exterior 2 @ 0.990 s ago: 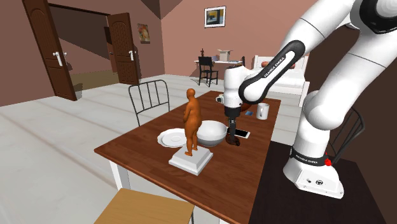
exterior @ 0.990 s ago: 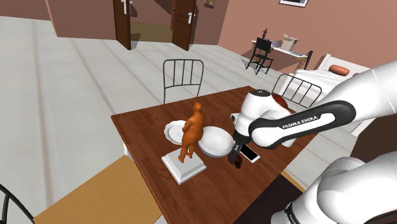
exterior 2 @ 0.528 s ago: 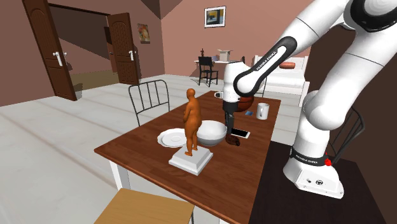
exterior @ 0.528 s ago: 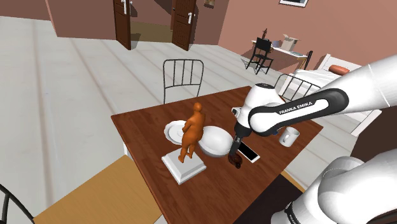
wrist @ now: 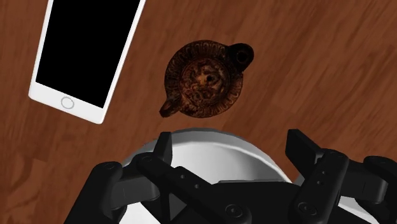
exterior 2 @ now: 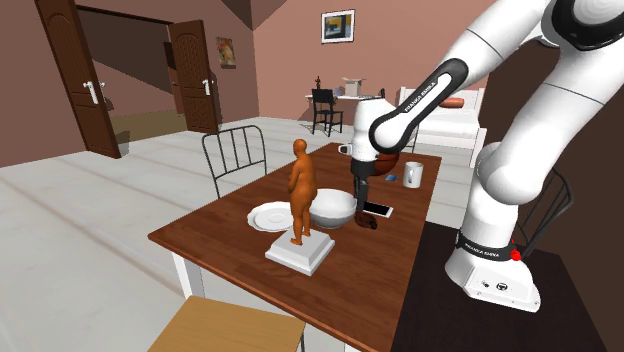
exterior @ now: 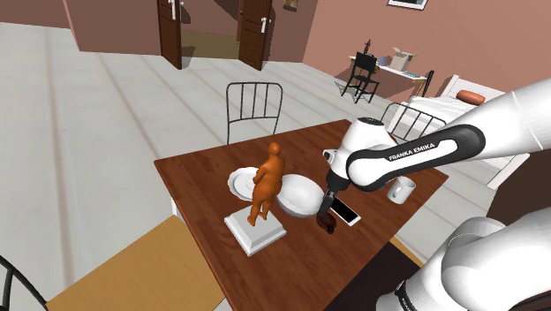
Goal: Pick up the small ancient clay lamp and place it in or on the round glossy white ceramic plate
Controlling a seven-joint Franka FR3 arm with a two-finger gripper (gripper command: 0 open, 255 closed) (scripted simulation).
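Lamp (wrist: 203,79) lies untouched just ahead of the pincer (wrist: 232,145), its fingers spread apart.

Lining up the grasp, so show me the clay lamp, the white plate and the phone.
clay lamp (wrist: 205,79), wrist view, centre of its round decorated top.
white plate (exterior 2: 265,217), second exterior view, bare inner surface.
phone (wrist: 86,51), wrist view, middle of its black screen.

Arm (exterior: 415,152) bent, hand (wrist: 230,141) downward, fingers (wrist: 164,146) apart
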